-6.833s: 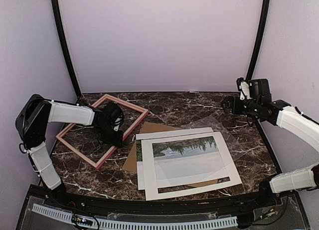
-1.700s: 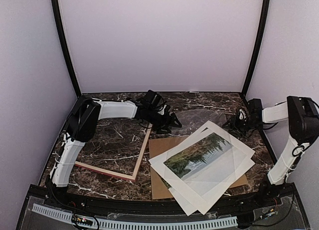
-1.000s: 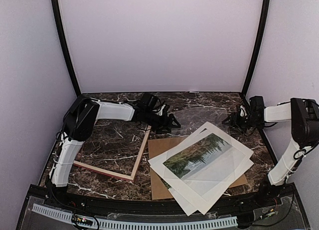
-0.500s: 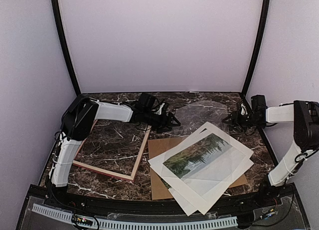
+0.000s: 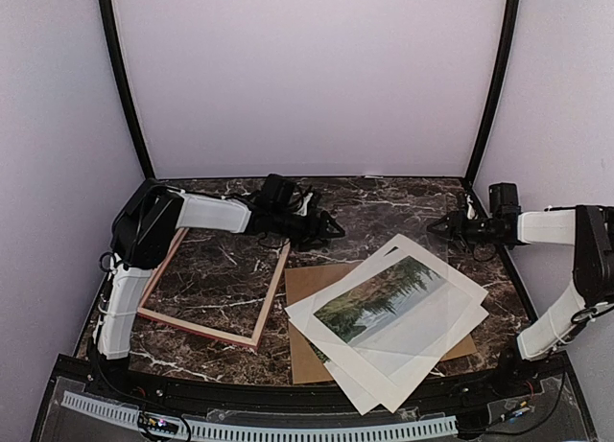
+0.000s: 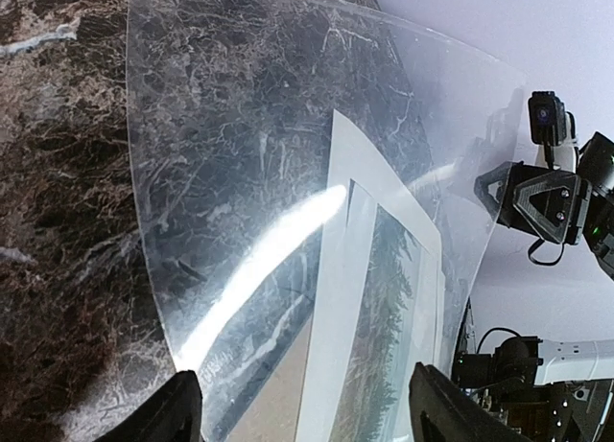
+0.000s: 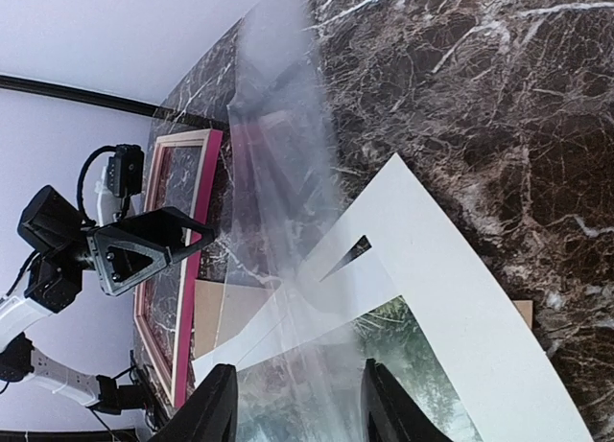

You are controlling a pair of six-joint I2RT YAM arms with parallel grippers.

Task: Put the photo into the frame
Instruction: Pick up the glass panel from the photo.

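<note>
The photo [image 5: 384, 293] lies at the right of the table under a white mat board [image 5: 451, 279], its trees showing through the window. The pink-red frame [image 5: 271, 293] lies flat at the left, with only marble inside it. A clear plastic sheet [image 5: 384, 217] spans the gap between the two grippers at the back. My left gripper [image 5: 331, 229] stands wide open, and the sheet's near edge [image 6: 288, 126] reaches between its fingertips [image 6: 182, 413]. My right gripper [image 5: 439, 227] has its jaws apart on either side of the sheet's other edge [image 7: 278, 126].
A brown backing board [image 5: 312, 284] lies under the mat board and the photo, next to the frame's right rail. The stack reaches close to the table's front edge. Walls enclose the table at the back and on both sides.
The right gripper's jaws have narrowed around the clear sheet's edge. The left gripper has drifted slightly toward the back. The photo, mat board and frame have not moved.
</note>
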